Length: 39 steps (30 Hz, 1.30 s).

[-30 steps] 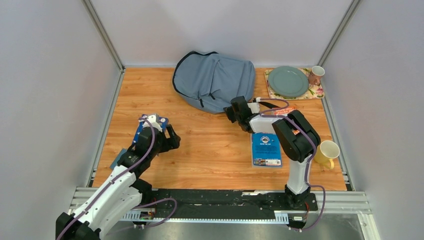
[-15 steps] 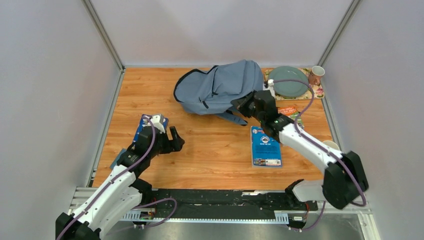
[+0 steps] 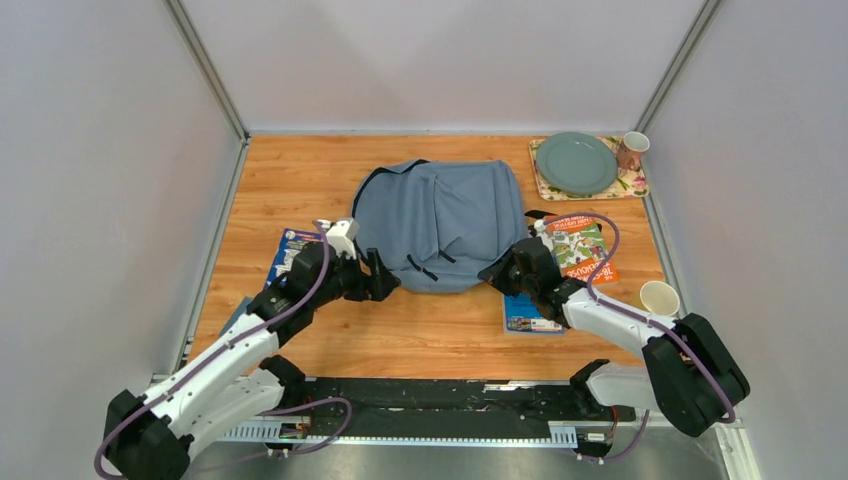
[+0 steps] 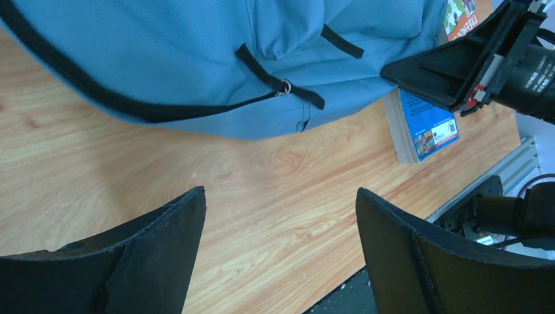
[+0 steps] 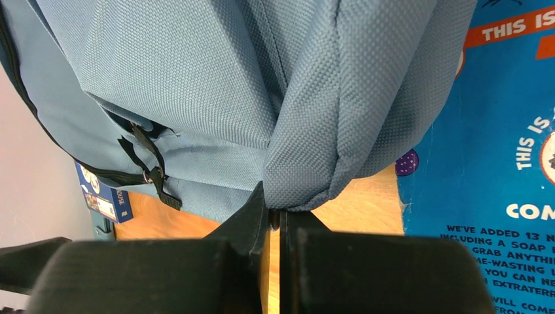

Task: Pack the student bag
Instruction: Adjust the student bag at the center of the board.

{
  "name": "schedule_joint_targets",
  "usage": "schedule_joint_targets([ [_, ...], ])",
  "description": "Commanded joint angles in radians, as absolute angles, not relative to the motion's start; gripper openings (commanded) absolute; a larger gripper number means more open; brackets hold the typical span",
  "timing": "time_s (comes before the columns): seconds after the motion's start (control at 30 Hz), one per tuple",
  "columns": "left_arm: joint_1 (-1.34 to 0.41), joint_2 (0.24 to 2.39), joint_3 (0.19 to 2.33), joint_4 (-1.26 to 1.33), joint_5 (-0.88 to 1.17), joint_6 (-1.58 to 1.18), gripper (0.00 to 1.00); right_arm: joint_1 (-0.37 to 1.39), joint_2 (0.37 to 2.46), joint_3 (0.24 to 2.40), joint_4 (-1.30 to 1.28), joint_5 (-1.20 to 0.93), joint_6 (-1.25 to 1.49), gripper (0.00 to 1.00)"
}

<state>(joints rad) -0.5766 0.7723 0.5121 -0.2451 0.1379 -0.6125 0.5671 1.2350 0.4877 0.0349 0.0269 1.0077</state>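
Pinching an edge fold of the student bag (image 3: 440,225), your right fingers (image 5: 260,206) are pressed together; the bag lies on the tabletop (image 3: 440,335) just beyond your wide-spread left fingers (image 3: 383,283).

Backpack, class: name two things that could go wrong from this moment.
1. The right tool pinches only a small fold at the edge of the backpack, so the fabric could slip free.
2. The backpack lies partly over the blue book, so pulling it may drag the book along.
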Motion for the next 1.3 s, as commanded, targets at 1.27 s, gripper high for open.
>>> schedule_joint_targets([
  [1.27, -0.732, 1.407, 0.68, 0.077, -0.058, -0.767, 0.78, 0.584, 1.154, 0.442, 0.083, 0.049, 0.974, 0.0],
])
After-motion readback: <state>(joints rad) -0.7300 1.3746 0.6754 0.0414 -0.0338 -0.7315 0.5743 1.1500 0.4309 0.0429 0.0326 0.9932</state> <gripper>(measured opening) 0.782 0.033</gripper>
